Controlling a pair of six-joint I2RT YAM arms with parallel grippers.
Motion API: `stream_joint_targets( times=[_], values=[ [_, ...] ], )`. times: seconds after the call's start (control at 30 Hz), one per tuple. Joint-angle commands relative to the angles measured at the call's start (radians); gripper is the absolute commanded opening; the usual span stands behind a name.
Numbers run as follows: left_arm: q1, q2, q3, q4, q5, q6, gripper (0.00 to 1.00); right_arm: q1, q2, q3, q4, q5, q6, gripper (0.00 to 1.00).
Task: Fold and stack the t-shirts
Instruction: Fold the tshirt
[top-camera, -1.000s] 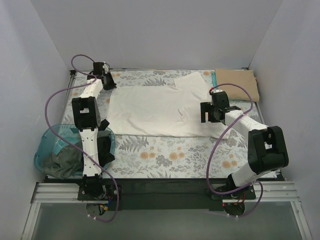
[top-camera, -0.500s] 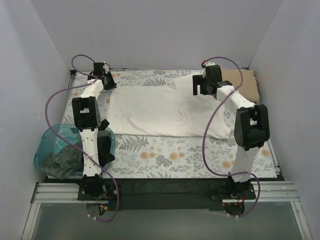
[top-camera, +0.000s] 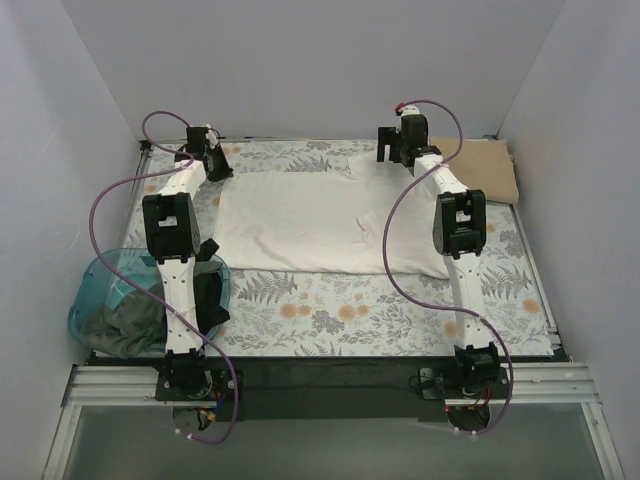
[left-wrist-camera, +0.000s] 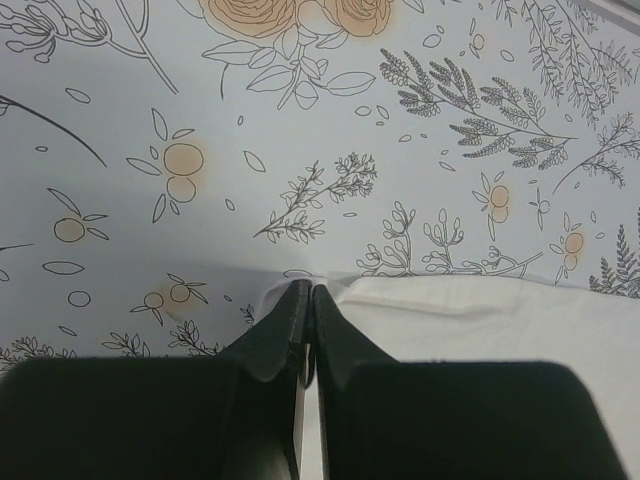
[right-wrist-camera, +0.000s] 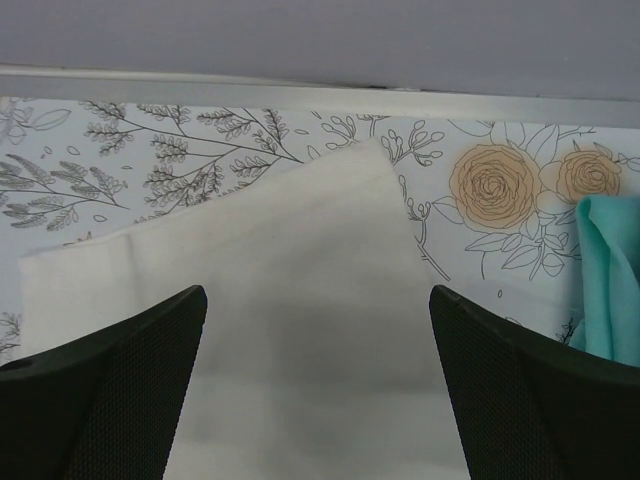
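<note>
Right pincer (right-wrist-camera: 318, 298) has swung far, agape; left pincer (left-wrist-camera: 305, 297) nips cream t-shirt (top-camera: 310, 215).

Soft matt cream cloth t-shirt (top-camera: 300, 225), smooth floral table covering (top-camera: 340, 300), possibly printed fabric, translucent glossy teal plastic basket (top-camera: 88, 300)

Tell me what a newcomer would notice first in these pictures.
The big cream-white t-shirt spread flat across the middle of the floral table cover dominates. The left gripper is shut on its far-left corner, while the right gripper hangs wide open over the far-right corner. A teal basket of dark shirts sits at the near left.
</note>
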Motion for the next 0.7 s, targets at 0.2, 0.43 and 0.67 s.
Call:
stream_joint_targets(
  times=[0.2, 0.43, 0.67],
  values=[
    [-0.004, -0.089, -0.040, -0.038, 0.034, -0.001, 0.00, -0.008, 0.060, 0.036, 0.158, -0.024, 0.060, 0.98],
    [-0.004, -0.094, -0.057, -0.033, 0.037, -0.013, 0.00, -0.011, 0.063, 0.043, 0.137, -0.067, 0.061, 0.98],
    [-0.004, -0.113, -0.083, -0.033, 0.043, -0.028, 0.00, -0.011, 0.060, 0.030, -0.034, -0.116, 0.091, 0.83]
  ],
)
